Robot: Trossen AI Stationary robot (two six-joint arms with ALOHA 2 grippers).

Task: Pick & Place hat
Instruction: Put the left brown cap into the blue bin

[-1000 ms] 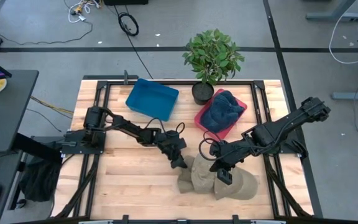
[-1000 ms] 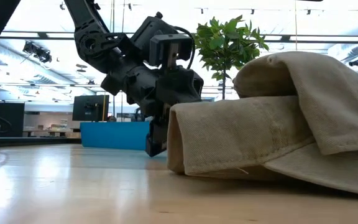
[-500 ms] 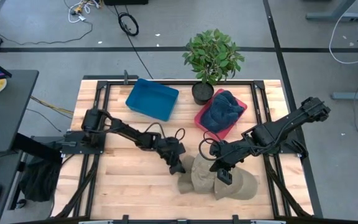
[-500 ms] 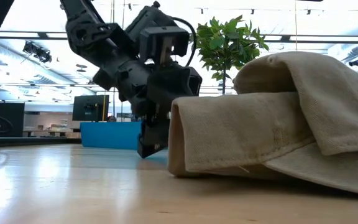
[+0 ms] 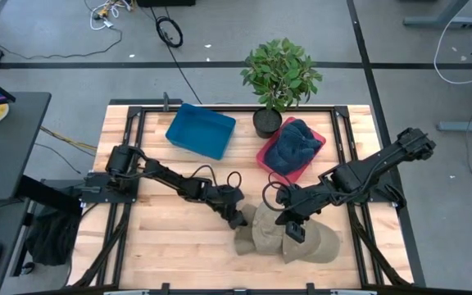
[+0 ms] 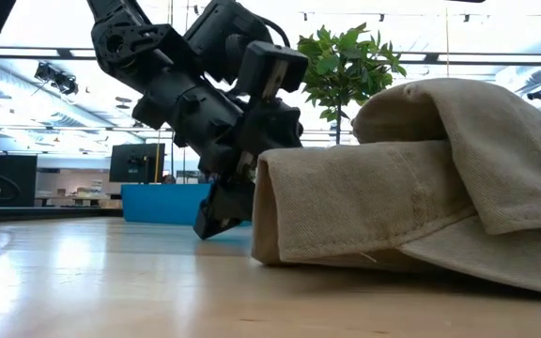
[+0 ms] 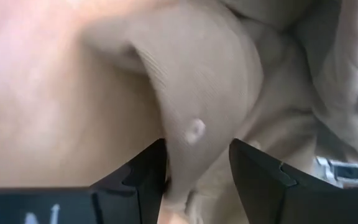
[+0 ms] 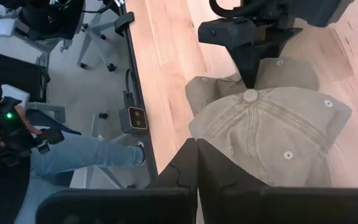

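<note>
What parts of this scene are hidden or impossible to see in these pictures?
- High view: how many tan caps are piled up; the arms cover them.
- Low view: right gripper, outside the picture.
- Left wrist view: left fingers straddle a cap fold; their bases are cut off by the edge.

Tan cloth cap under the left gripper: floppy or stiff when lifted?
Probably floppy: the tan cotton cap lies crumpled in folds, and a fold sits between the left gripper fingers. Its brim lies flatter, likely stiffer. It seems unlikely to roll; it may drape or unfold when lifted.
</note>
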